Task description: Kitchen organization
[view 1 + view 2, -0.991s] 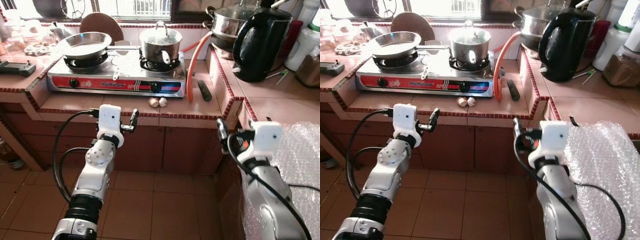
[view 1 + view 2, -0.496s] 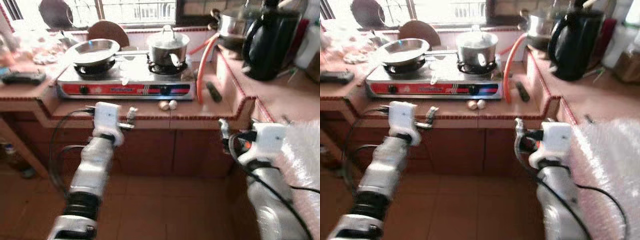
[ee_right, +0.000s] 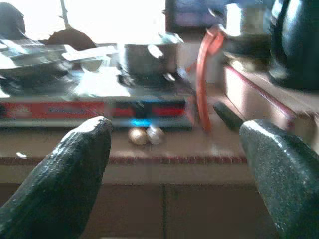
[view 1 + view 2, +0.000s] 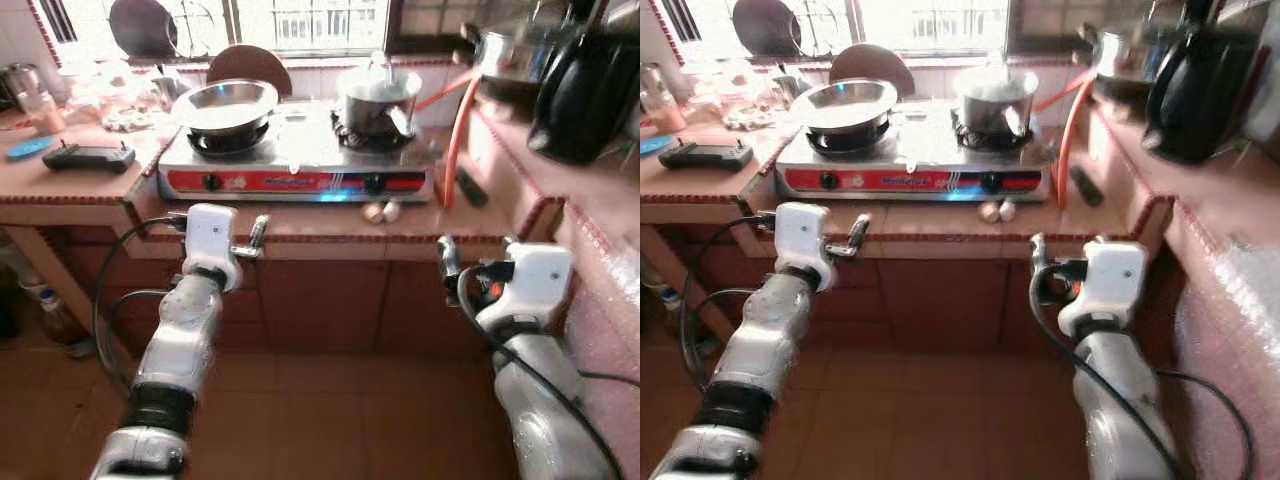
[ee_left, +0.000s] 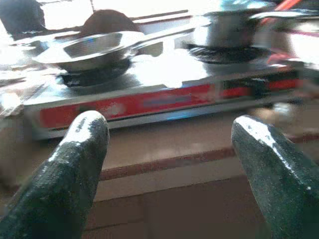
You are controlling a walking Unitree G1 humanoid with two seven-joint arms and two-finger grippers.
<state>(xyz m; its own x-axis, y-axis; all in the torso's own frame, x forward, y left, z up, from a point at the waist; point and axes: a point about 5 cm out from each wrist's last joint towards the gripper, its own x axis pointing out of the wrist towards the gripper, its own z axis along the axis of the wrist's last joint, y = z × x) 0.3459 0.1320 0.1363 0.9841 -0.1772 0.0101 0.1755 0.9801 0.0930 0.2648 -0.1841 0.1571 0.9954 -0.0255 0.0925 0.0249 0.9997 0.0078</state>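
Observation:
A steel two-burner gas stove [image 4: 295,170] with a red front sits on the tiled counter. A steel frying pan [image 4: 225,100] rests on its left burner, a lidded pot [image 4: 378,92] on the right one. Two garlic bulbs [image 4: 381,211] lie in front of the stove. My left gripper [image 4: 258,232] hovers just before the counter's edge, below the pan; its fingers [image 5: 82,137] are spread open around nothing. My right gripper [image 4: 445,258] is held in front of the cabinet to the right, also open and empty, with its fingers [image 3: 84,142] facing the garlic [image 3: 145,135].
An orange hose [image 4: 452,130] runs down beside the stove, with a dark stick-like object [image 4: 470,188] next to it. A black kettle [image 4: 590,95] stands on the raised right counter. A black controller [image 4: 88,156] lies on the left counter. Tiled floor lies below.
The camera has swung left, so the stove and counter sit further right in the picture. Both arms hold the same raised pose with open fingers.

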